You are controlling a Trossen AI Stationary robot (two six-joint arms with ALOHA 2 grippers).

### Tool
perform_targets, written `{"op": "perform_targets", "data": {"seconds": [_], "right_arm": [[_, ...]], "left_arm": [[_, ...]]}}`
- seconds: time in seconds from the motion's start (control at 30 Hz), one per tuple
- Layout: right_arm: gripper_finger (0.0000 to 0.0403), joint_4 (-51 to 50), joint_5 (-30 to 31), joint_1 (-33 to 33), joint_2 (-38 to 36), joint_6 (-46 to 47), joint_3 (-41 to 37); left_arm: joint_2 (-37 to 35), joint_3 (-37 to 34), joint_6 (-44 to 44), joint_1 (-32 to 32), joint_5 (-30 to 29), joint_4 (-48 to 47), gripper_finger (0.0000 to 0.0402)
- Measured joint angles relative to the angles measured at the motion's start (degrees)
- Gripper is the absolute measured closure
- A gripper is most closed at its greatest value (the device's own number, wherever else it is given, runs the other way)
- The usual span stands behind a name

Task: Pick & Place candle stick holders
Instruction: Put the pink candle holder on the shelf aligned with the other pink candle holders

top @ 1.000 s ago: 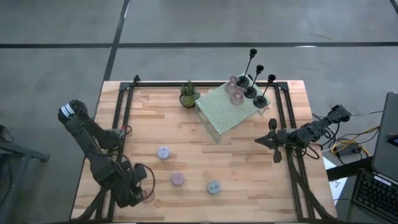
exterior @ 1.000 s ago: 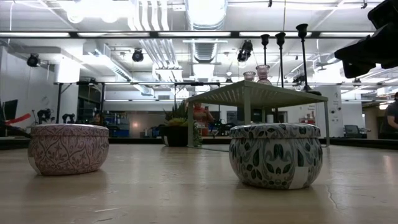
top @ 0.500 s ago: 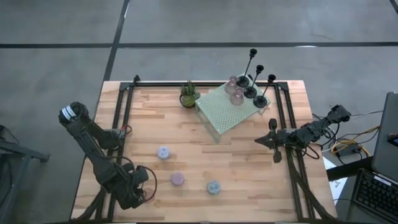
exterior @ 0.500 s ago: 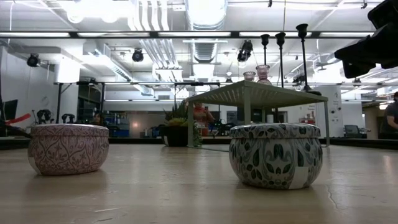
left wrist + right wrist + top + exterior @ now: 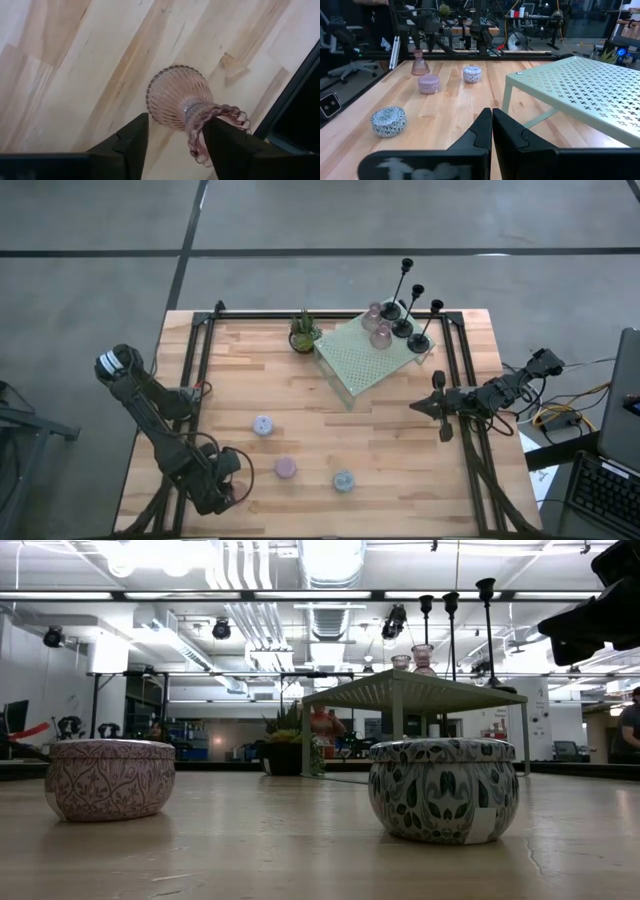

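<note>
The left claw [image 5: 172, 145] sits at the bench's [image 5: 400, 440] near left corner, its fingers parted around 1 pink glass holder [image 5: 187, 102] standing upright there. The right claw [image 5: 440, 406], at the right edge, is closed on nothing. 3 pastel holders [image 5: 286, 468] lie near-centre.

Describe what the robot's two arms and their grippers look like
Both arms are dark, jointed and slim. The left arm has a white-striped band near its base and a looped cable by the left gripper. The right gripper has black, angular fingers, with cables trailing behind its arm.
</note>
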Motion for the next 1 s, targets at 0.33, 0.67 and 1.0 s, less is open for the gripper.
{"op": "perform_targets", "data": {"seconds": [0.33, 0.67, 1.0], "right_arm": [[0.0394, 0.0, 0.0, 0.0, 0.0, 0.0, 0.0], [0.0394, 0.0, 0.0, 0.0, 0.0, -0.2, 0.0], [0.0394, 0.0, 0.0, 0.0, 0.0, 0.0, 0.0]], "left_arm": [[0.0, 0.0, 5.3, 1.6, -1.1, 1.7, 0.0354], [-2.0, -0.3, 10.7, 6.2, -1.7, 1.4, 0.0371], [-4.5, 2.2, 24.7, 15.9, -2.1, 0.8, 0.0371]]}}
